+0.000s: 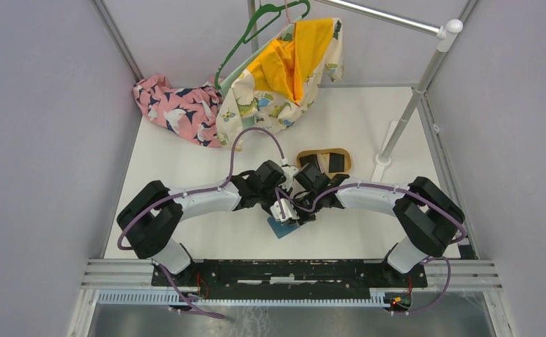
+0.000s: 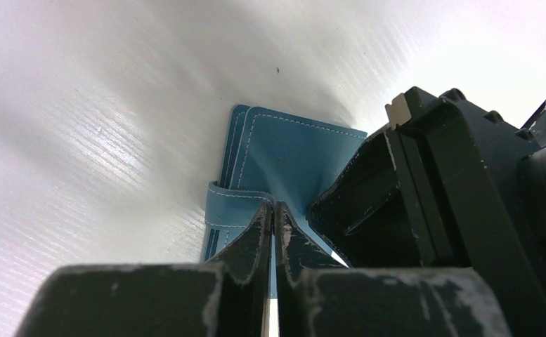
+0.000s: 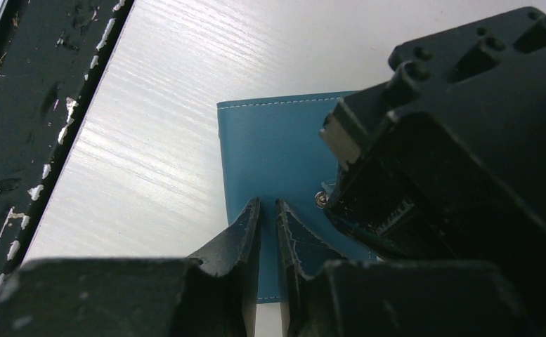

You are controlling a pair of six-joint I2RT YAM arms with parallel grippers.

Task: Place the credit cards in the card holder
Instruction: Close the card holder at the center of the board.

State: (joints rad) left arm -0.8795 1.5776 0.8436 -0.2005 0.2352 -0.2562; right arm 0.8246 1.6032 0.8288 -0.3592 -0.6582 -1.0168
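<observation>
The teal card holder [image 1: 282,229] lies on the white table near the front middle, mostly hidden under both grippers. In the left wrist view my left gripper [image 2: 273,208] is shut on a raised flap of the card holder [image 2: 291,151], its stitched closing strap. In the right wrist view my right gripper [image 3: 264,203] is shut to a narrow slit, nothing visible between the fingers, its tips at the card holder's [image 3: 270,140] flat cover beside a metal snap [image 3: 320,199]. Dark and pale credit cards [image 1: 336,163] lie in the oval tan tray [image 1: 324,150] behind the grippers.
Patterned clothes [image 1: 178,109] and a yellow-lined garment on a green hanger [image 1: 284,70] lie at the back. A white rack pole [image 1: 410,109] stands at the back right. The black rail [image 3: 38,105] runs along the table's front edge, close to the card holder.
</observation>
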